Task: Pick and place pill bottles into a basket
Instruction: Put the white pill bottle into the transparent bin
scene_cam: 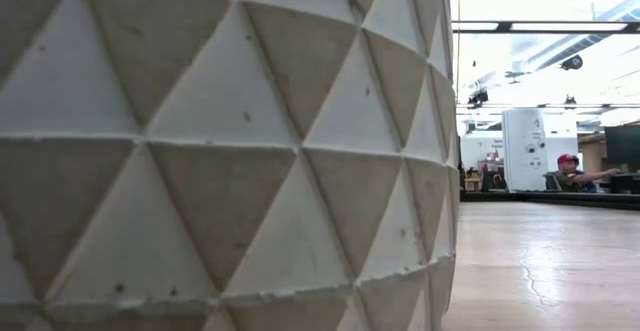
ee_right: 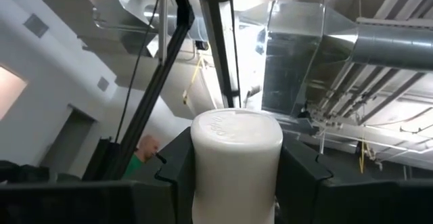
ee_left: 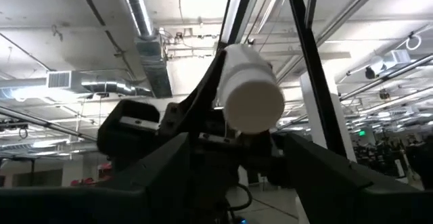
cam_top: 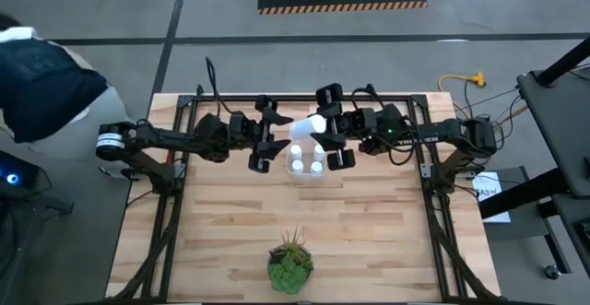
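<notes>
One small white cylindrical pill bottle [cam_top: 312, 123] lies clamped sideways in the right gripper [cam_top: 318, 128]; four stand below in the clear plastic basket [cam_top: 305, 174]. Left gripper [cam_top: 268, 134] open, beside.

The table [cam_top: 369, 222] is showing pale planked wood, the pill bottle [ee_right: 235, 156] is gleaming smooth white plastic, the planter [scene_cam: 220, 151] looking rough, matt.
</notes>
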### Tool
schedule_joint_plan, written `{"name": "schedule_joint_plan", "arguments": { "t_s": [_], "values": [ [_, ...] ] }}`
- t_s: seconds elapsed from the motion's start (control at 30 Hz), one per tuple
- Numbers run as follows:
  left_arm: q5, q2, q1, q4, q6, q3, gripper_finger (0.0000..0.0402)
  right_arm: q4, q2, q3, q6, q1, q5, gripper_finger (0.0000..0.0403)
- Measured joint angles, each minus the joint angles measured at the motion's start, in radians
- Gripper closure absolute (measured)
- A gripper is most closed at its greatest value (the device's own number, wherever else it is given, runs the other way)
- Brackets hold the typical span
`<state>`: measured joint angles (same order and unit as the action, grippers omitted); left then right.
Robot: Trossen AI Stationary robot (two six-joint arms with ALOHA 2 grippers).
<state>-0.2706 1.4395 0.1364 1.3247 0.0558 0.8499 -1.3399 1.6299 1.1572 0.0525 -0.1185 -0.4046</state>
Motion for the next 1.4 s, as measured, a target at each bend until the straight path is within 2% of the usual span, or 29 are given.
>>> {"name": "schedule_joint_plan", "arguments": {
  "t_s": [0.33, 0.57, 0.73, 1.07, 1.4],
  "values": [
    [0.0, -0.018, -0.003, 0.018, 0.102, 0.002, 0.0178, 0.01, 0.002, -0.001, -0.01, -0.013, -0.024, 0.0265],
    [0.0, -0.018, -0.003, 0.057, 0.274, 0.004, 0.0178, 0.076, 0.005, 0.001, -0.119, -0.013, -0.134, 0.0265],
    [-0.001, -0.018, -0.003, 0.055, 0.327, 0.011, 0.0178, 0.077, 0.006, 0.005, -0.141, -0.014, -0.152, 0.0266],
    [-0.001, -0.018, -0.003, 0.041, 0.509, 0.018, 0.0178, 0.08, 0.004, 0.008, -0.154, -0.041, -0.263, 0.0266],
    [-0.002, -0.004, -0.003, 0.016, 0.54, 0.021, 0.0178, 0.081, 0.004, 0.03, -0.137, -0.066, -0.308, 0.0266]
  ]
}}
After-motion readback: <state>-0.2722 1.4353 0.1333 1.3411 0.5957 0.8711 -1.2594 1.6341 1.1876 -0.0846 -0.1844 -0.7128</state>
